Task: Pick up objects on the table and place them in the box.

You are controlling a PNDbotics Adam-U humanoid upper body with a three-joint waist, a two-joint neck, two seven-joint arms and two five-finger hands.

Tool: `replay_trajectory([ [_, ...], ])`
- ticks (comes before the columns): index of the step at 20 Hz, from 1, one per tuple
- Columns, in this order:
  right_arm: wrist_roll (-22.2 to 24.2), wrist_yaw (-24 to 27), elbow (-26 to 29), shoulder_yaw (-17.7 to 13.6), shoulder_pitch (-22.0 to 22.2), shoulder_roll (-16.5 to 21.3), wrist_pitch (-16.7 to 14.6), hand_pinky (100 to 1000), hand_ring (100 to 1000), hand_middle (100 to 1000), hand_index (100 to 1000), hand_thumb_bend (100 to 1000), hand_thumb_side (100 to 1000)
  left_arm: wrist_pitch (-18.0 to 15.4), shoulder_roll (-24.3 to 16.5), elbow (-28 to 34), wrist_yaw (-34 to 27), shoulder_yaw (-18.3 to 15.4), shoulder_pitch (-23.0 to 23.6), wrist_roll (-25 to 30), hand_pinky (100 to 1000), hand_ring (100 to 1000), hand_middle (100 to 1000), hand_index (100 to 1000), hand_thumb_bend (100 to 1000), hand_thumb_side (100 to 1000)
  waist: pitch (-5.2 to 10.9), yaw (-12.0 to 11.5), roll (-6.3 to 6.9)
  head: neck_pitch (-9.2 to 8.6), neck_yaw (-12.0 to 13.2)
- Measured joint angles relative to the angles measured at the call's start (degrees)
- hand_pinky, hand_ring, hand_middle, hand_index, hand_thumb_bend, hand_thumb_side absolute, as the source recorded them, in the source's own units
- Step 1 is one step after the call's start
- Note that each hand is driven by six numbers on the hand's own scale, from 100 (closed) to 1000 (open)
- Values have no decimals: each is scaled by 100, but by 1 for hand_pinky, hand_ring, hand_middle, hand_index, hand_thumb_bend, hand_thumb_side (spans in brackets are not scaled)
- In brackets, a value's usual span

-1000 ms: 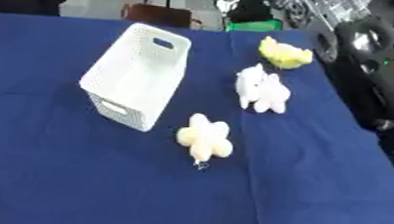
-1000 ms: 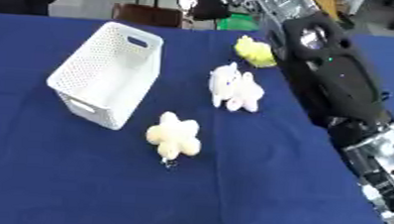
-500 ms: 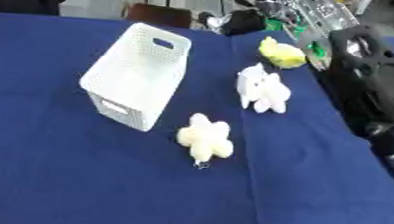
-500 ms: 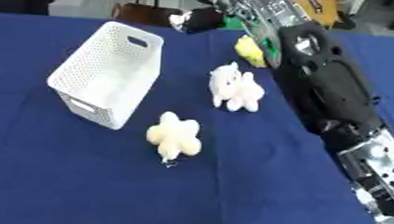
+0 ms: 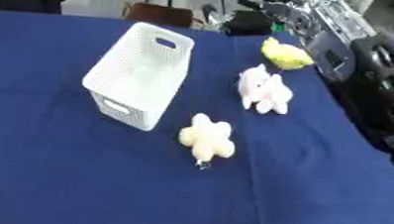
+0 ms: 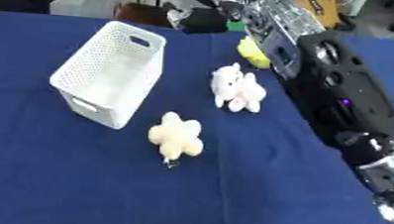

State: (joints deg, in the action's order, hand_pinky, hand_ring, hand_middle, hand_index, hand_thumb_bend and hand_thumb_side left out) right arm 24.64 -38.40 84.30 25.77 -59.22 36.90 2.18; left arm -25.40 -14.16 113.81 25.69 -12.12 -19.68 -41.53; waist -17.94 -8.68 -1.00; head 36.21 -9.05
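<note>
Showing the yellow toy whole, left eye only.

Both views come from the head, looking steeply down and forward across the blue table from its near edge toward its far edge. The left eye view sits slightly to the left, so the white basket and the plush toys appear further right in it. The right eye view takes in more of the right arm along the table's right edge. Both share the table's middle and far edge.
</note>
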Motion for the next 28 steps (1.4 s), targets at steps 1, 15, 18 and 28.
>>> replay_trajectory([
  [1,63,195,375,40,146,154,200,921,981,862,990,197,1000,0,0,0,0,0,0,0,749,800,782,772,100,713,0,2,-5,-1,14],
  [15,765,775,2902,205,1269,1043,1052,917,972,869,983,240,1000,0,0,0,2,-1,-5,0,749,800,781,771,100,700,-11,16,-12,-3,94],
  [18,826,765,2907,253,1341,1043,994,917,977,869,987,265,1000,0,0,0,2,-1,-13,0,749,800,781,771,100,699,-11,16,-9,-3,92],
  [28,748,397,2933,418,1654,938,832,921,989,865,983,391,971,-2,2,0,-1,-1,-32,2,750,800,781,770,100,696,-11,16,15,-4,86],
])
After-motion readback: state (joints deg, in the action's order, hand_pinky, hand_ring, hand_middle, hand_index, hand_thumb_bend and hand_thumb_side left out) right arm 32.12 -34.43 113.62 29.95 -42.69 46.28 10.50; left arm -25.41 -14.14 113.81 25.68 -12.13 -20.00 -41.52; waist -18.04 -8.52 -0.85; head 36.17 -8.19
